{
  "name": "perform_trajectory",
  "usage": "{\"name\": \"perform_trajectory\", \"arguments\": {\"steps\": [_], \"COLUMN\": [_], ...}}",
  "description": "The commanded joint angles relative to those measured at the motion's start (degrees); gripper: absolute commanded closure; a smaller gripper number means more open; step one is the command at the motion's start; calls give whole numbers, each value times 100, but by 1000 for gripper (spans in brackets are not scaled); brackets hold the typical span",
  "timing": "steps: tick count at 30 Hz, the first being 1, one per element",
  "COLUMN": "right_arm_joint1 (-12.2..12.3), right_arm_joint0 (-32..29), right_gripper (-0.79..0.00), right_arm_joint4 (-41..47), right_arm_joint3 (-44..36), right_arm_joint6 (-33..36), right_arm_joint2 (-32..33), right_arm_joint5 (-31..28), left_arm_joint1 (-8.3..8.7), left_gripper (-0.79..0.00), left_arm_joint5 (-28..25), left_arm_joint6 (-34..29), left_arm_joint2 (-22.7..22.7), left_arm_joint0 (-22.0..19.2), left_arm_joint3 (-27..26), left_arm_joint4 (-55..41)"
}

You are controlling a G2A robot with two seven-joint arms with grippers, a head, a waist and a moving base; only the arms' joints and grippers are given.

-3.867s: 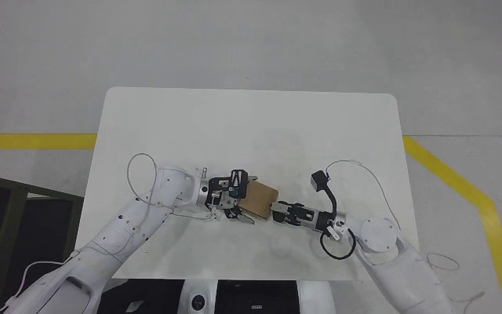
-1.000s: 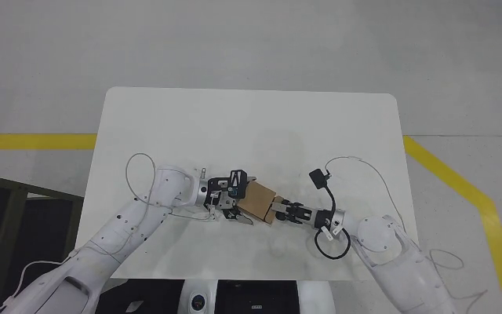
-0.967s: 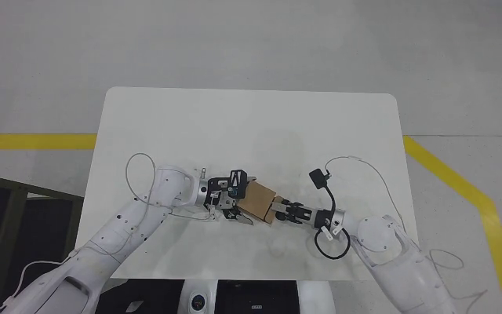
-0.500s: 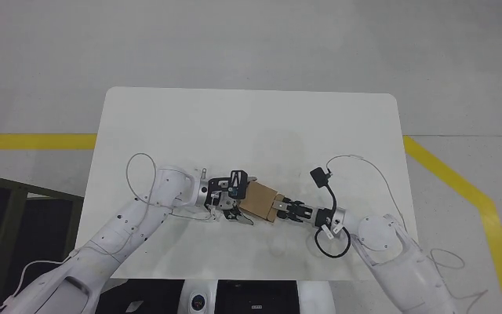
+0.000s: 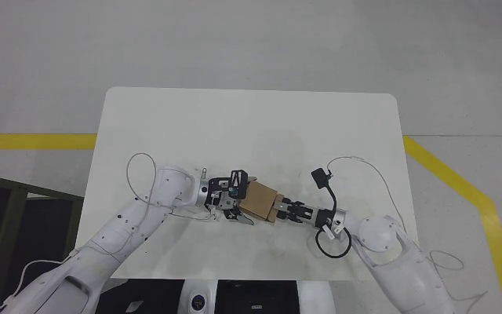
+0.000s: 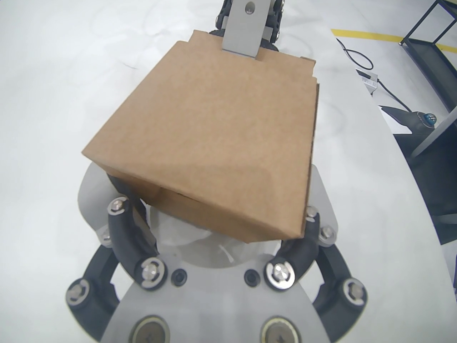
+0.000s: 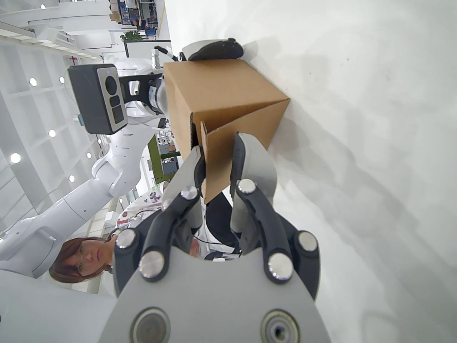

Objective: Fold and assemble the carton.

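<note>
Right gripper [image 7: 218, 165], left gripper [image 6: 214, 215] and carton [image 7: 228, 90], as I see them from the console. The right jaws are partly open and press at one thin end flap of the carton without pinching it, with a flat grey metal finger on one side and a dark-padded finger on the other. The left jaws stand spread to the carton's width and clamp its opposite end, black rubber fingers pressed to two opposing walls; the box hides their tips from that arm's own camera.

The carton [image 5: 257, 202] is plain brown corrugated board, matte and squared into a box with crisp creases. It sits between the two grippers toward the near middle of the table [image 5: 314, 125], its lower edge against the top. From the left wrist, the right gripper [image 6: 246, 19] overlaps the carton's [image 6: 214, 126] far edge.

The table is matte white and round-cornered, with faint scuffs; yellow floor tape [image 5: 47, 141] runs beyond it.
</note>
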Motion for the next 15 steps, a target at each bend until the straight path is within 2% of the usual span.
{"name": "perform_trajectory", "arguments": {"steps": [1, 7, 15], "right_arm_joint1": [-7, -16, 1], "right_arm_joint0": [2, -10, -116], "right_gripper": [-58, -114, -89], "right_arm_joint4": [66, 241, 235], "right_arm_joint3": [14, 62, 25], "right_arm_joint6": [-30, -65, -34], "right_arm_joint2": [-4, 45, 130], "right_arm_joint5": [-23, -105, -114], "left_arm_joint1": [0, 1, 2], "left_gripper": [-785, -785, -785], "left_arm_joint5": [0, 0, 0], "left_arm_joint6": [1, -2, -10], "left_arm_joint2": [-3, -6, -11], "left_arm_joint0": [6, 11, 23], "left_arm_joint3": [7, 6, 14], "left_arm_joint4": [-4, -4, 2]}}
